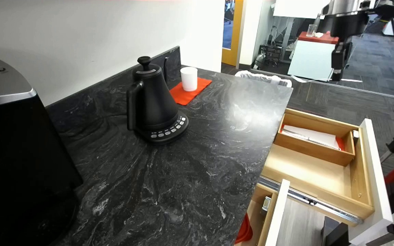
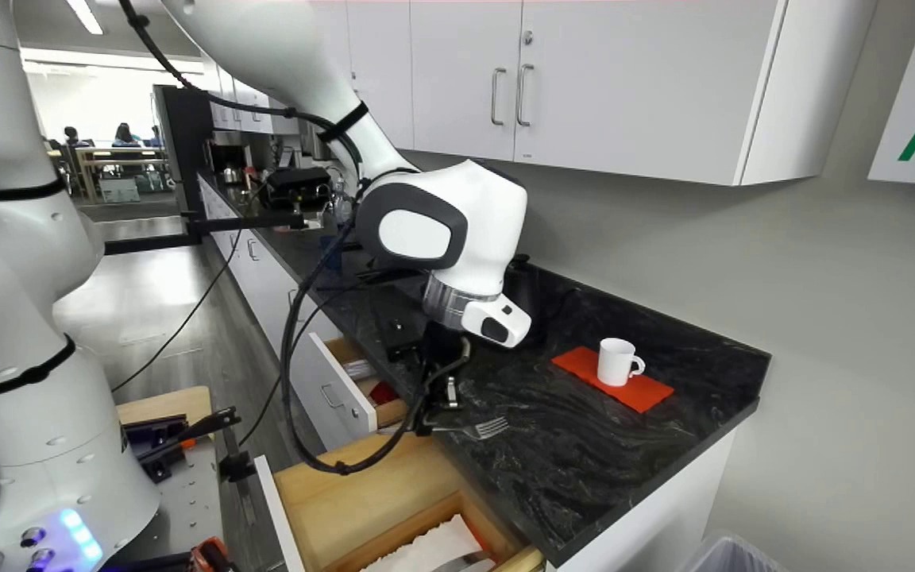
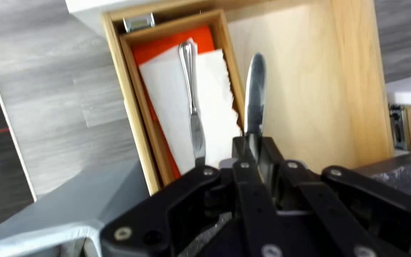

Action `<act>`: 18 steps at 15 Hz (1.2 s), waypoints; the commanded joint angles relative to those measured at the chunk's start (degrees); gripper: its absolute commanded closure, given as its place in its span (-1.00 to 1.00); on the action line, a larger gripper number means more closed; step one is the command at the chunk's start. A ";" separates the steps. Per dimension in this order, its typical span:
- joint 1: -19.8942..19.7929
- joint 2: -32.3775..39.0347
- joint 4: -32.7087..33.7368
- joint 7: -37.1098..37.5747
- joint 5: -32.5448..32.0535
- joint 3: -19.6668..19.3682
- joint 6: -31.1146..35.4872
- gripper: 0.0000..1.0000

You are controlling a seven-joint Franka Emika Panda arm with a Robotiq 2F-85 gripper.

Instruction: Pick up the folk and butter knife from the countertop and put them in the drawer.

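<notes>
In the Robotiq gripper [image 3: 253,143], above the drawer [image 3: 309,89], we are clamping the fork [image 3: 256,92], its long axis roughly paralleling the butter knife [image 3: 193,116] lying leftward, in wrist view, inside the wooden insert [image 3: 220,35].

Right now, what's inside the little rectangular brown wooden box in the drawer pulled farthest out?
A silver metal knife lies on jagged white paper, over an orange-red sheet. They cover most of the bottom of the wooden box, so anything underneath can't be seen.
</notes>
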 commanded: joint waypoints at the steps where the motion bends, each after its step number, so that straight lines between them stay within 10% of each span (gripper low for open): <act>1: 0.99 -6.11 -7.94 -0.51 -3.60 -3.14 -4.76 0.89; 18: 1.60 9.18 -10.75 -4.51 -4.92 -3.38 18.93 0.89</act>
